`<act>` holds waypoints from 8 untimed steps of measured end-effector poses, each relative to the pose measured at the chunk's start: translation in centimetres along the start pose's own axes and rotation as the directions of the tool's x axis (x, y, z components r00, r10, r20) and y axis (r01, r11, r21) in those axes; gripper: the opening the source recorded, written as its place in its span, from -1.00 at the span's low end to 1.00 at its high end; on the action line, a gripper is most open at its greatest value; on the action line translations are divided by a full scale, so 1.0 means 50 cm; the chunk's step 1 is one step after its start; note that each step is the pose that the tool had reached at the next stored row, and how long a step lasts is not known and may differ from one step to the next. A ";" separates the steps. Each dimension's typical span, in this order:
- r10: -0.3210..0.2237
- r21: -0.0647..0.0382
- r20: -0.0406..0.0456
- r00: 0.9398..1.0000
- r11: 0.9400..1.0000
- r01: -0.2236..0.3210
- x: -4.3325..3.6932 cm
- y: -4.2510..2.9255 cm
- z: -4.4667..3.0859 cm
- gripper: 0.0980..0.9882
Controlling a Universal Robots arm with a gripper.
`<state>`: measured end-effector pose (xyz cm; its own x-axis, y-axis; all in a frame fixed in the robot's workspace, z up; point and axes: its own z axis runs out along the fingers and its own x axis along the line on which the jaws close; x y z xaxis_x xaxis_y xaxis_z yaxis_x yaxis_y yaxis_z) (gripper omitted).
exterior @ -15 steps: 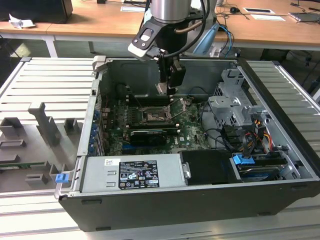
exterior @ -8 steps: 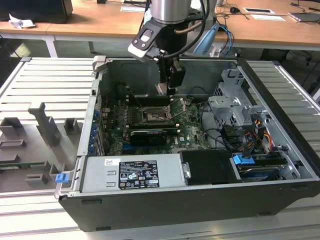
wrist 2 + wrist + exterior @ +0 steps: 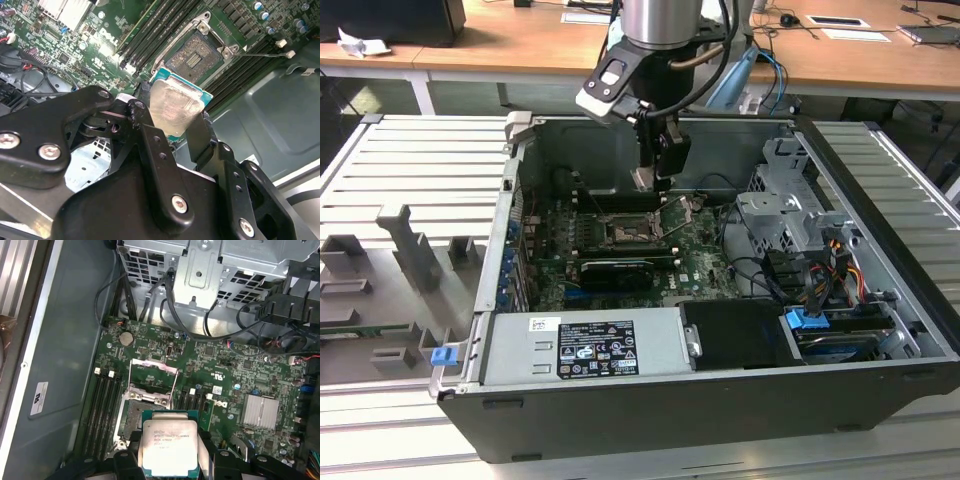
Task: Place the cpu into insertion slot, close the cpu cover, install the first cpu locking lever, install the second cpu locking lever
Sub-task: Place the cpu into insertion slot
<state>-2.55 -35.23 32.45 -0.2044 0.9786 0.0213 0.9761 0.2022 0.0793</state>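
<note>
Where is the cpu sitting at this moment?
In the first wrist view the cpu is clamped in the gripper, held above the motherboard close to the open insertion slot, not yet seated in it.

Exterior oblique overhead — both wrist views near motherboard.

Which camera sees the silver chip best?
The first wrist view: the cpu faces it squarely, top showing. The second wrist view sees it slanted, partly behind the gripper. The exterior view barely shows it.

Fine print is showing on the cpu, the power supply label and the motherboard, too small for sure reading.
</note>
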 end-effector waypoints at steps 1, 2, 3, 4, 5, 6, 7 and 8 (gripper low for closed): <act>0.010 0.000 0.001 1.000 1.000 -0.010 0.000 0.000 0.002 -0.03; 0.037 0.000 0.003 0.999 0.999 -0.037 0.000 0.000 0.005 -0.03; 0.063 0.001 0.005 0.998 0.998 -0.063 0.000 -0.001 0.007 -0.03; 0.088 0.003 0.006 0.996 0.996 -0.088 0.000 -0.001 0.010 -0.03; 0.092 0.004 0.006 0.996 0.996 -0.092 0.000 -0.002 0.010 -0.03; 0.095 0.004 0.006 0.996 0.996 -0.095 0.000 -0.003 0.010 -0.03; 0.096 0.005 0.006 0.995 0.995 -0.096 0.000 -0.003 0.011 -0.03; 0.096 0.005 0.006 0.995 0.995 -0.096 0.000 -0.003 0.012 -0.03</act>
<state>-2.67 -35.23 31.82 -0.1092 0.9938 0.0229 0.9916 0.1073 0.0717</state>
